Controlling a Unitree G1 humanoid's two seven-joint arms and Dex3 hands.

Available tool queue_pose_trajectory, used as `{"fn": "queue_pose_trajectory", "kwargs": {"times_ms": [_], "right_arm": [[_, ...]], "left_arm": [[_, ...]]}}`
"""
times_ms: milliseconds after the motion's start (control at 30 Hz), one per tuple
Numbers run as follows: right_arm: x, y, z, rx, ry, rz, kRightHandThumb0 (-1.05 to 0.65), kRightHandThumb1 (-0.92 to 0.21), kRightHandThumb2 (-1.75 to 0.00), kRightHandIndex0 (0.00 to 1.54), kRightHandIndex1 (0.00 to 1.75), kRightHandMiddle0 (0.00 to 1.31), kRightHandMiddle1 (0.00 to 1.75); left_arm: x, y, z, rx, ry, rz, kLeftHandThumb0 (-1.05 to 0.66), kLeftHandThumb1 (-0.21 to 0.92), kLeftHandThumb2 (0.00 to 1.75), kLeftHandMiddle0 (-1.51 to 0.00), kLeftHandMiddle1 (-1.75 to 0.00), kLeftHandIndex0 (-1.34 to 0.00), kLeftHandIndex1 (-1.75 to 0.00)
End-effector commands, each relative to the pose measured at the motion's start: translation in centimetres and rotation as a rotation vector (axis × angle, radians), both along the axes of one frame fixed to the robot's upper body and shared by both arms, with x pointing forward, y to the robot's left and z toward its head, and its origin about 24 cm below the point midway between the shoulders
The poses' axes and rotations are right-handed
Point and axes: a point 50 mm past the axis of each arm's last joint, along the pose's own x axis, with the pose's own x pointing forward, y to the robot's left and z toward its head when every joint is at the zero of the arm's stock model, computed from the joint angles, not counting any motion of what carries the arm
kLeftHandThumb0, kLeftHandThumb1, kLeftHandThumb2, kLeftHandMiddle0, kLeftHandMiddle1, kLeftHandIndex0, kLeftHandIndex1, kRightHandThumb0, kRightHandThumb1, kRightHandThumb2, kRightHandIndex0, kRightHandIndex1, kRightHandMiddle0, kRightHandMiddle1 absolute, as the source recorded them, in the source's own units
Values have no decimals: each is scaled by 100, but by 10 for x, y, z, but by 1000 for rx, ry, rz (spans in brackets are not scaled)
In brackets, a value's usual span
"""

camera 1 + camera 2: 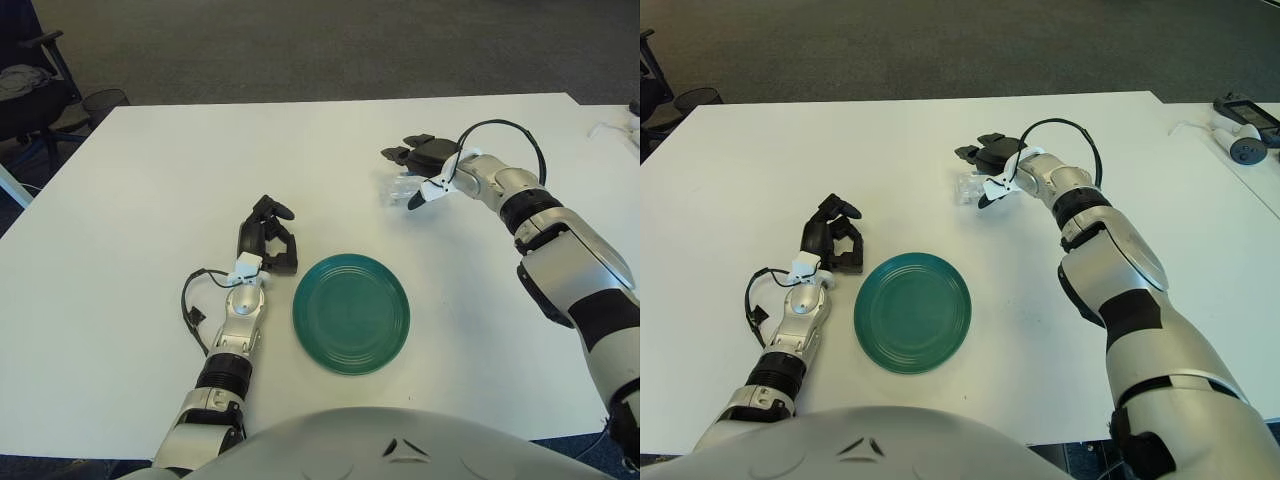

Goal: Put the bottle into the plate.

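A small clear plastic bottle point(393, 190) lies on its side on the white table, well behind and to the right of the green plate point(305, 300). My right hand point(405, 176) straddles the bottle. Its dark fingers point(400, 153) reach over the far side and the thumb point(414, 201) points down on the near side, spread and not closed on it. The bottle stays on the tabletop. My left hand point(268, 235) shows just left of the plate with its fingers curled on nothing.
A black cable point(190, 303) loops beside my left wrist. Beyond the table's far left corner stand an office chair point(25, 95) and a wire basket point(106, 99). A second table at the right carries a small device point(1243, 143).
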Motion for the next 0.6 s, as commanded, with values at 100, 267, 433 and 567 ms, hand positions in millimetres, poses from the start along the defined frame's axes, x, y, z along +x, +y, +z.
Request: {"fn": "queue_pose_trajectory", "kwargs": {"times_ms": [100,267,433,567], "right_arm": [[6,1,11,13,-48,-30,-105,-92,-28,0,0,0,0],[6,-1,7,8,-35,-52,-105,-92,-29,0,0,0,0],[6,-1,4,-1,-21,-58,-105,-92,-28,0,0,0,0],[5,-1,1,-12,-14,-62,-105,-92,-26,0,0,0,0]], "left_arm": [[-27,4,-34,15,165,27,0,-7,174,-90,-170,-69,-175],[-28,3,-34,18,164,29,0,-7,174,-90,-170,-69,-175],[-29,4,-33,13,165,23,0,-7,174,-90,-170,-69,-175],[-28,3,-33,6,163,17,0,-7,174,-90,-169,-69,-175]]}}
